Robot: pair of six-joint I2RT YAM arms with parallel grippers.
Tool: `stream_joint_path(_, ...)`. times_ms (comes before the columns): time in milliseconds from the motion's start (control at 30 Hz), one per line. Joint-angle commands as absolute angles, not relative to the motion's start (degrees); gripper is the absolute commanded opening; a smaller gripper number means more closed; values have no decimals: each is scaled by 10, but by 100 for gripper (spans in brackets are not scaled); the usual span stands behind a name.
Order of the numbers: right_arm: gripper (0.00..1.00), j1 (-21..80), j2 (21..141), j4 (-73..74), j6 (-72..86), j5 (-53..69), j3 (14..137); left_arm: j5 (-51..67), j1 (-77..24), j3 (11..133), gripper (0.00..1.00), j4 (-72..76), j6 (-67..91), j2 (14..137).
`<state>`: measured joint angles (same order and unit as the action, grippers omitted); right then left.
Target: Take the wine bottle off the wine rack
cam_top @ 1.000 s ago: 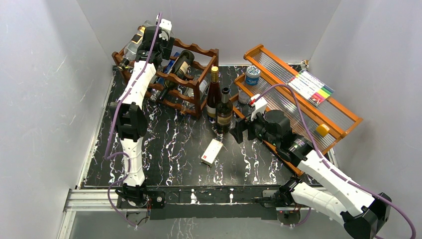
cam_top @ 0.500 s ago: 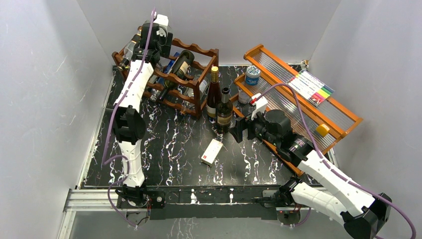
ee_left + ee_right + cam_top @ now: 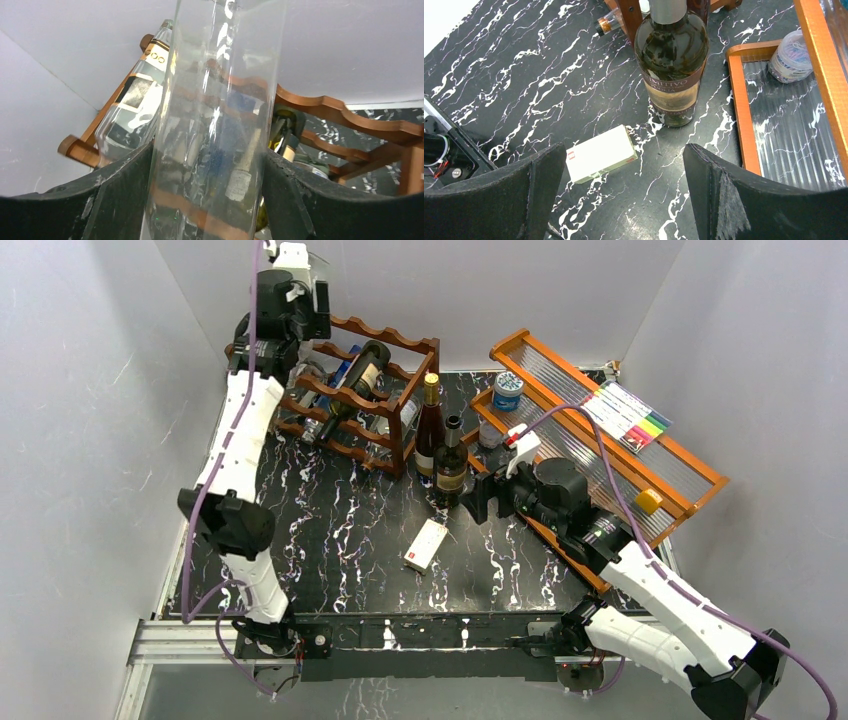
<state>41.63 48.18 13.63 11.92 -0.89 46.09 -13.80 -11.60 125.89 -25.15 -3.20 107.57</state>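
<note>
Closest to the near edge, we see a white box (image 3: 426,544) lying flat on the black marbled worktop (image 3: 330,560), about midway between the left and right edges. Just beyond the box, the right claw (image 3: 478,502) hovers low with its fingers spread wide and nothing between them. It faces a dark bottle (image 3: 671,60) that stands upright just beside it. A taller brown bottle (image 3: 430,425) with a gold cap stands just beyond the dark one, close against the rack's near right post.

Along the right edge, an orange-brown stepped shelf (image 3: 700,472) runs toward the far right corner. It carries a round tin (image 3: 508,390) and a pack of markers (image 3: 625,412).

The wine rack (image 3: 385,340) fills the far left corner. A green bottle (image 3: 360,370) lies across its upper rails, and a labelled bottle (image 3: 130,107) of clear glass lies at its far left end.

Above that end, the left claw (image 3: 206,172) is raised high, its fingers clamped on either side of a clear wine bottle (image 3: 220,75). In the wrist view this bottle runs up in front of the rack. We cannot tell whether its lower end is free of the rails.
</note>
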Motion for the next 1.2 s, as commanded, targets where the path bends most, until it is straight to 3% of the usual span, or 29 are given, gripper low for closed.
stream_joint_path(0,98,415,487,115,124,0,493,-133,-118,1214,0,-250,38,972)
stream_joint_path(300,98,415,516,114,107,15,509,-197,-118,942,0,-276,107,724)
stream_joint_path(700,98,414,576,73,107,70,517,-327,-117,741,0,-423,218,516)
stream_joint_path(867,98,414,598,54,124,71,524,-302,-118,700,0,-500,309,485)
stream_joint_path(1167,98,444,620,33,114,70,537,-124,-118,618,0,-545,501,477)
